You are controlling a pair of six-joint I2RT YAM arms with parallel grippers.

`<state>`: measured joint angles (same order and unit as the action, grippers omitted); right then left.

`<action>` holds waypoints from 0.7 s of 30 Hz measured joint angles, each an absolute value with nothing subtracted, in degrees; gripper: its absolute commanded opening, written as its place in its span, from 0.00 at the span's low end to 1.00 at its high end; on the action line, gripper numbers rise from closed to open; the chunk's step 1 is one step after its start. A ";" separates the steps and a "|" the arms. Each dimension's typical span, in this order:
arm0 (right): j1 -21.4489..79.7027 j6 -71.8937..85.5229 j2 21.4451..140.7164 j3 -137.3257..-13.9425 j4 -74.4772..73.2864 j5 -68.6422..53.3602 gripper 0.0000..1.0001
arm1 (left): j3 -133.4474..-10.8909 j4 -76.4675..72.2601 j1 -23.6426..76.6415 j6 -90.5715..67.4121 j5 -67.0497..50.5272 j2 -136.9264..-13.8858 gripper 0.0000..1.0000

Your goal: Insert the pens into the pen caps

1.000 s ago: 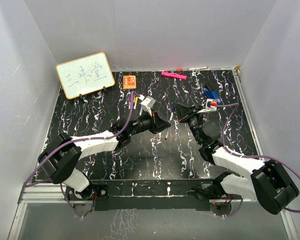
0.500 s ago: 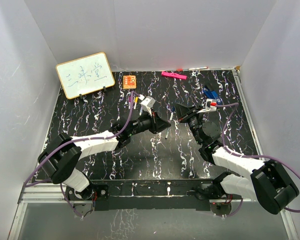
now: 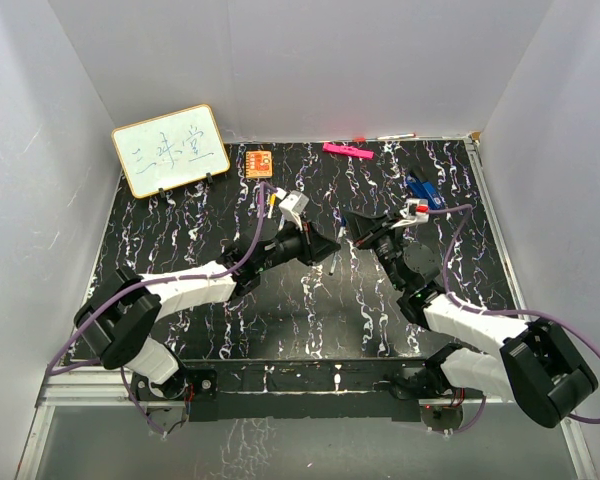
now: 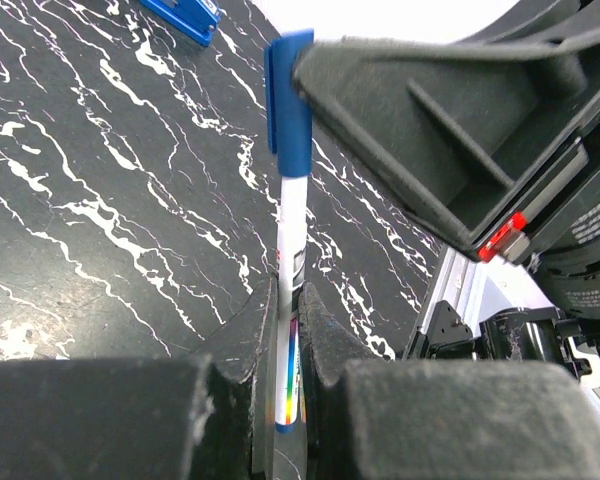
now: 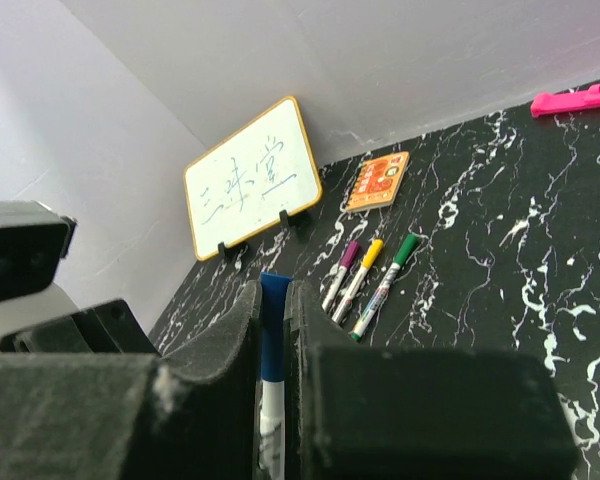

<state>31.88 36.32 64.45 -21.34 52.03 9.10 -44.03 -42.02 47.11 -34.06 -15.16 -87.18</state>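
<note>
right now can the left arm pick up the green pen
Probably not yet: the left gripper is shut on the blue pen, with the right gripper clamping its cap. The green pen itself lies uncovered; nothing blocks it.

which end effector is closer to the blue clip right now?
Right. The right end effector is left of the blue clip, toward mid-table; the left end effector meets it there, further left and nearer the arm bases.

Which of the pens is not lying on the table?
The blue-capped pen, held between the left hand and right hand; the purple-capped pen, yellow-capped pen and green-capped pen lie side by side on the table.
</note>
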 measured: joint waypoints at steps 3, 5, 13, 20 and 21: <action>31.97 36.40 63.57 -20.40 51.24 8.58 0.00 | -44.03 -41.74 47.11 -33.91 -14.06 -86.56 0.00; 32.10 36.49 62.35 -19.29 51.18 8.36 0.00 | -44.03 -41.60 47.13 -33.85 -13.82 -86.48 0.00; 32.14 37.15 61.58 -17.98 51.33 6.57 0.00 | -44.10 -41.74 47.57 -34.13 -13.13 -86.59 0.00; 32.10 37.60 62.94 -17.96 51.79 5.93 0.00 | -44.14 -41.50 47.59 -34.74 -12.27 -87.05 0.00; 32.10 37.60 63.11 -17.98 51.83 5.93 0.00 | -44.14 -41.50 47.57 -34.83 -12.14 -87.13 0.00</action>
